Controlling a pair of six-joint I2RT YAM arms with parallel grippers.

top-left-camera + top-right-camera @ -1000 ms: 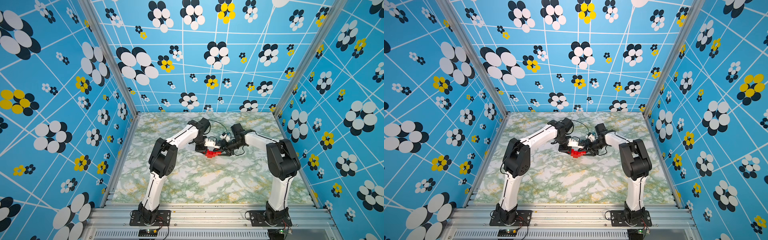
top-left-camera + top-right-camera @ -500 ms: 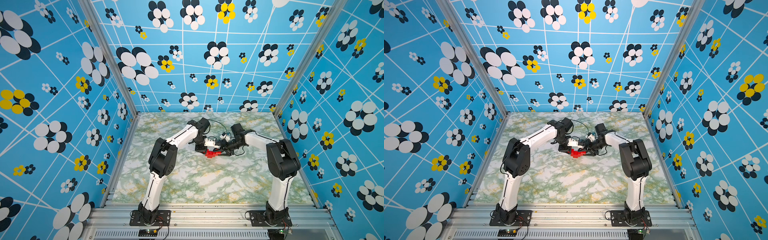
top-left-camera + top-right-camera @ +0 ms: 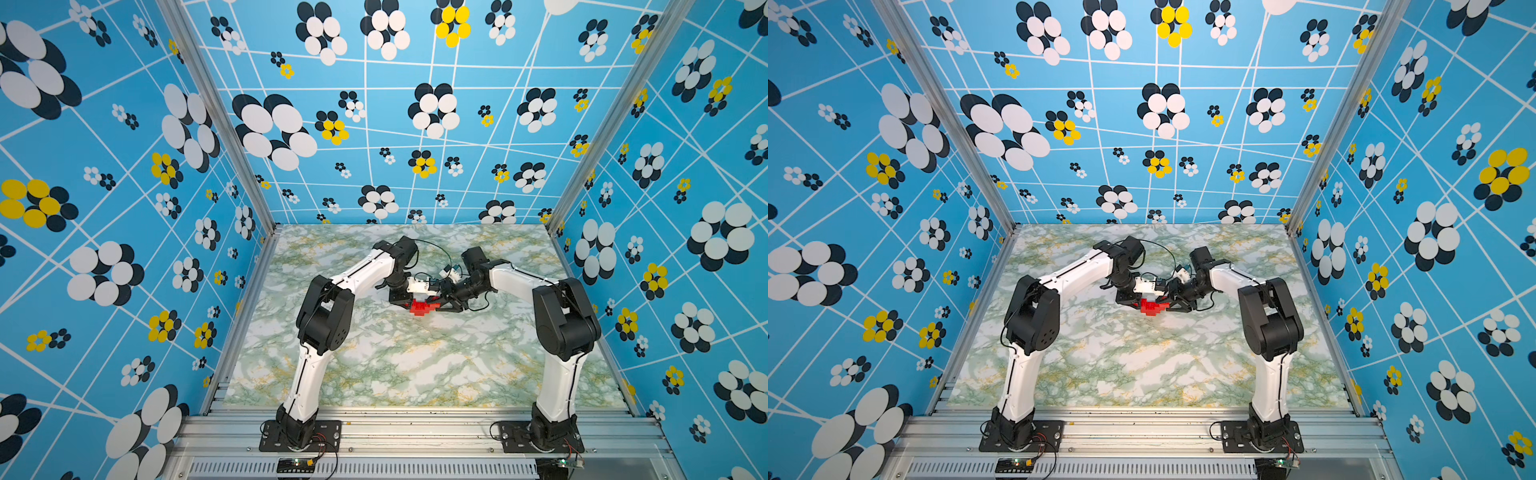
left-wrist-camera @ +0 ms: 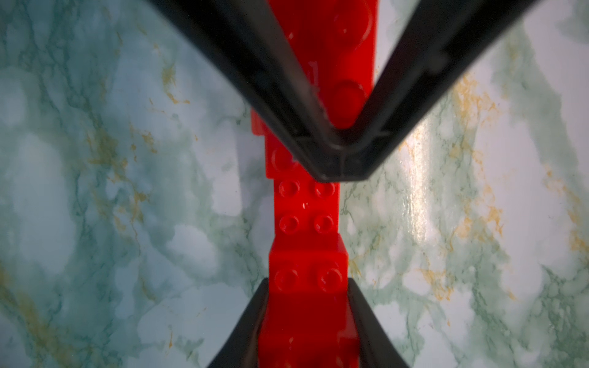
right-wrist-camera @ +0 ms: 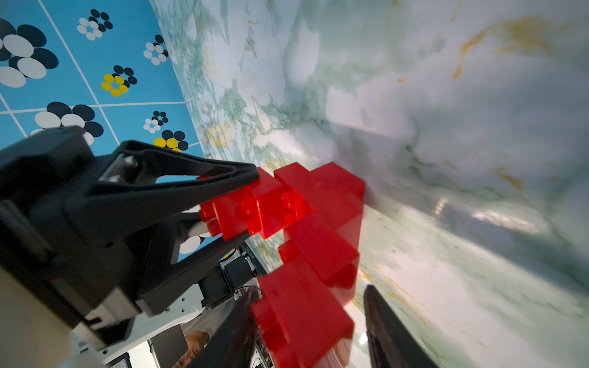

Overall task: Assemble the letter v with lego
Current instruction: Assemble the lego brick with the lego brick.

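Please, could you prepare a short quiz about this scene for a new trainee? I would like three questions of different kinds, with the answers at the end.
1. True or false: the left gripper is shut on the red lego assembly.
2. Where is the assembly? A) between both grippers, near the middle of the marbled table; B) beside the left arm's base; C) against the back wall.
3. Short answer: in the right wrist view, what outline does the assembly make in front of the right gripper?
Key: 1 true; 2 A; 3 a stepped, staircase-like outline.
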